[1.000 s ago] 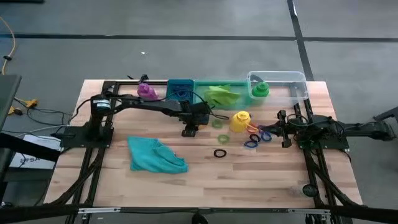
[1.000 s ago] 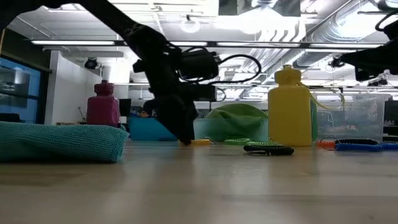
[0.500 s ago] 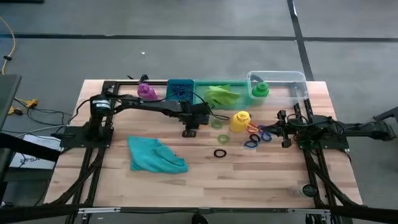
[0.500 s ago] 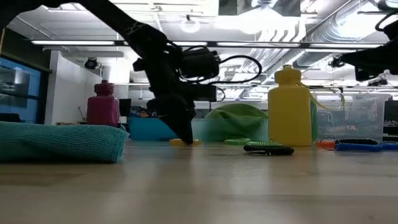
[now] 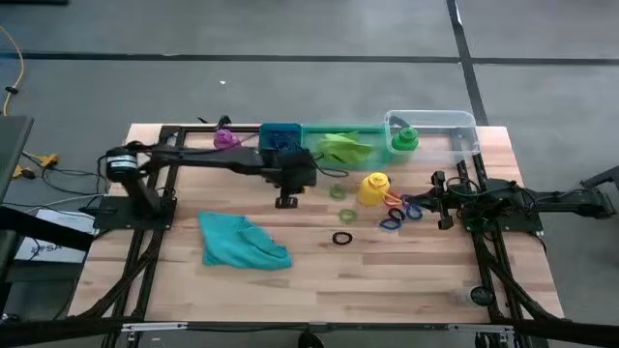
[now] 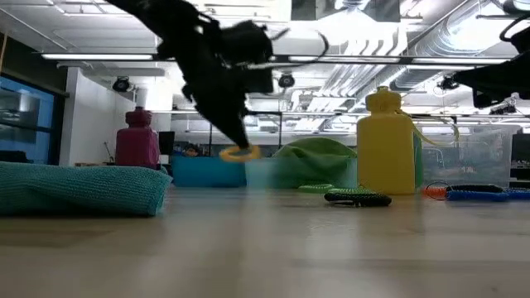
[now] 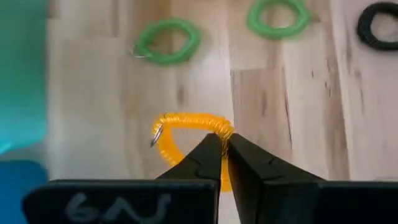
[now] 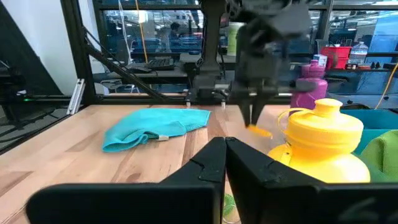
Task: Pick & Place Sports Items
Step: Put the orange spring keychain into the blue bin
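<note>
My left gripper (image 5: pixel 285 201) is shut on a yellow coiled ring (image 7: pixel 186 134) above the table's middle; it also shows in the low view (image 6: pixel 238 152). My right gripper (image 5: pixel 440 201) is shut and empty at the right. A yellow bottle (image 5: pixel 373 188) stands upright on the table, with a purple bottle (image 5: pixel 225 139) at the far left and a green bottle (image 5: pixel 404 140) in the clear bin (image 5: pixel 455 130). A teal cloth (image 5: pixel 242 242) lies flat near the front. A lime-green cloth (image 5: pixel 345 148) lies in the green bin. My left gripper pinches the yellow ring's coil (image 7: pixel 219 132) on one side between its two fingertips, coming from above, pointing down. The ring hangs about level below the fingers (image 6: pixel 232 136), lifted clear of the table.
Two green rings (image 7: pixel 166 40) (image 7: pixel 277 15) and a black ring (image 5: pixel 342 238) lie on the wood. Blue, orange and black rings (image 5: pixel 398 213) lie by the yellow bottle. A blue bin (image 5: pixel 280 135) stands at the far edge.
My left gripper has risen from the table with the yellow ring, which is now lifted clear, and has gone a little toward the table's left and far edge.
</note>
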Controlling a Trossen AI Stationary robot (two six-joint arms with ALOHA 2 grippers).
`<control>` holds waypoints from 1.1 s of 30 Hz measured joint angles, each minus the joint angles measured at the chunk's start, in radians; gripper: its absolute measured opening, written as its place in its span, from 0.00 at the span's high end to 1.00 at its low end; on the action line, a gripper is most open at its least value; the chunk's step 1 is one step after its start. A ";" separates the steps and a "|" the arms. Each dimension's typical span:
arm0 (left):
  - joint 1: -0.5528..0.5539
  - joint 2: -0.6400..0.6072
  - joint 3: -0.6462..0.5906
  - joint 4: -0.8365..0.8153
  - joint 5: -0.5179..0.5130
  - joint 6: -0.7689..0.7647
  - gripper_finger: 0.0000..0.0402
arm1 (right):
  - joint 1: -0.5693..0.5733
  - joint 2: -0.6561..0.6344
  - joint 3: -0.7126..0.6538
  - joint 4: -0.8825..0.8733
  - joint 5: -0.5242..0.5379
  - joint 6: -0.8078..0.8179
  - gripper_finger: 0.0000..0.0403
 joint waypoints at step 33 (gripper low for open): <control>0.398 -0.090 0.002 -0.032 -0.124 -0.154 0.93 | 0.000 0.000 0.000 0.000 0.000 0.000 1.00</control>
